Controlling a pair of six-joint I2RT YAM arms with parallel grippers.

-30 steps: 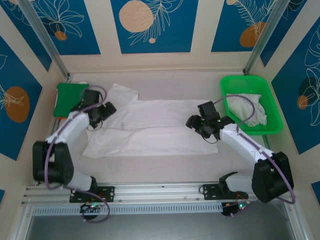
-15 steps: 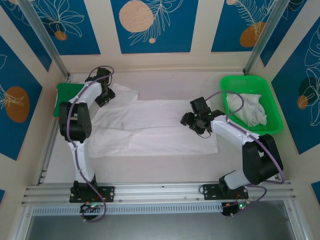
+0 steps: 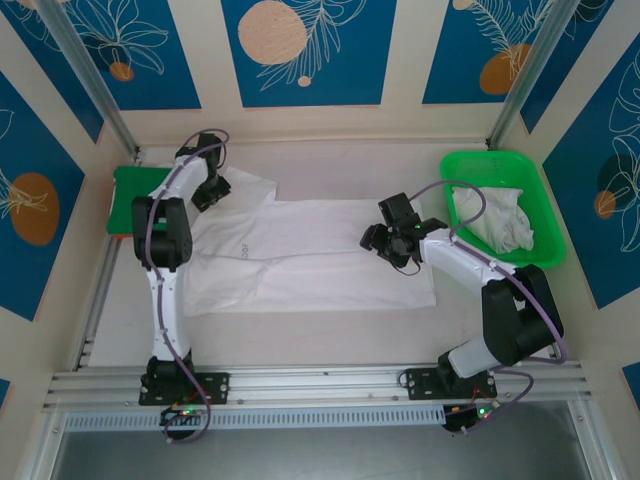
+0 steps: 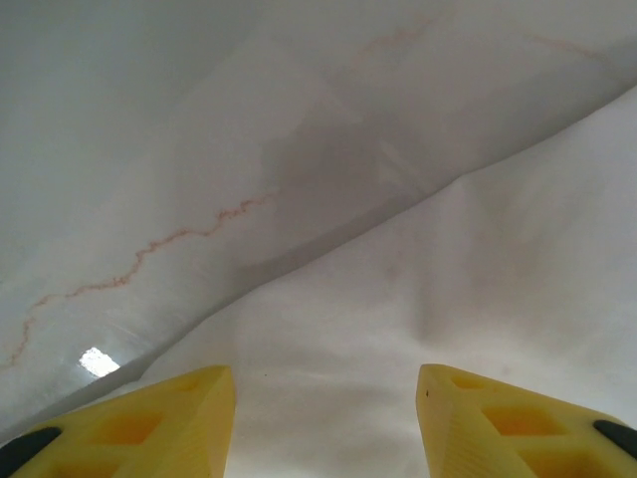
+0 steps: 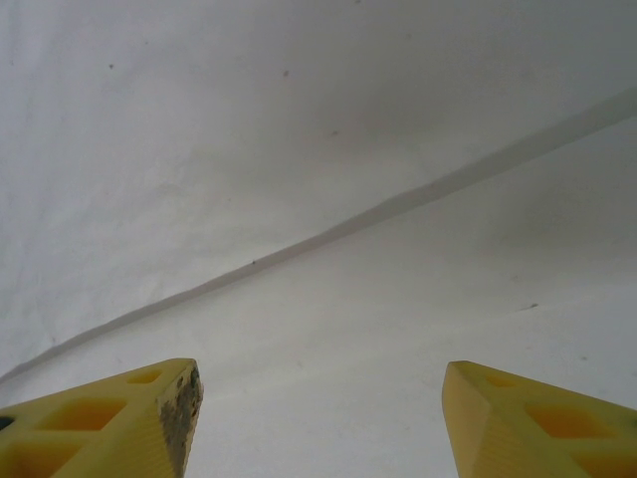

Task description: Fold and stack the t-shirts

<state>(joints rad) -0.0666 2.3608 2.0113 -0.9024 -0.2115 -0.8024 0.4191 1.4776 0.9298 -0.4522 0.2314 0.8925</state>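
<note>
A white t-shirt (image 3: 300, 255) lies spread flat across the middle of the table. My left gripper (image 3: 208, 192) hovers at its far left sleeve. In the left wrist view the gripper (image 4: 325, 403) is open, its yellow fingers (image 4: 184, 418) apart over the cloth (image 4: 468, 289) with nothing between them. My right gripper (image 3: 380, 240) is over the shirt's right part, near the crease along its middle. In the right wrist view it (image 5: 318, 408) is open above the fabric (image 5: 398, 329), and a crease in the shirt runs diagonally ahead. Another white t-shirt (image 3: 497, 222) lies crumpled in the green tray (image 3: 490, 160).
The green tray stands at the back right. A flat green board (image 3: 135, 195) lies at the back left, just beside the left gripper. Walls close the table on three sides. The bare table surface (image 4: 149, 149) shows past the sleeve.
The left arm has stretched out to the back left, from over the shirt's left side to the far sleeve, and its jaws have narrowed. The right gripper has shifted slightly left and farther back.
</note>
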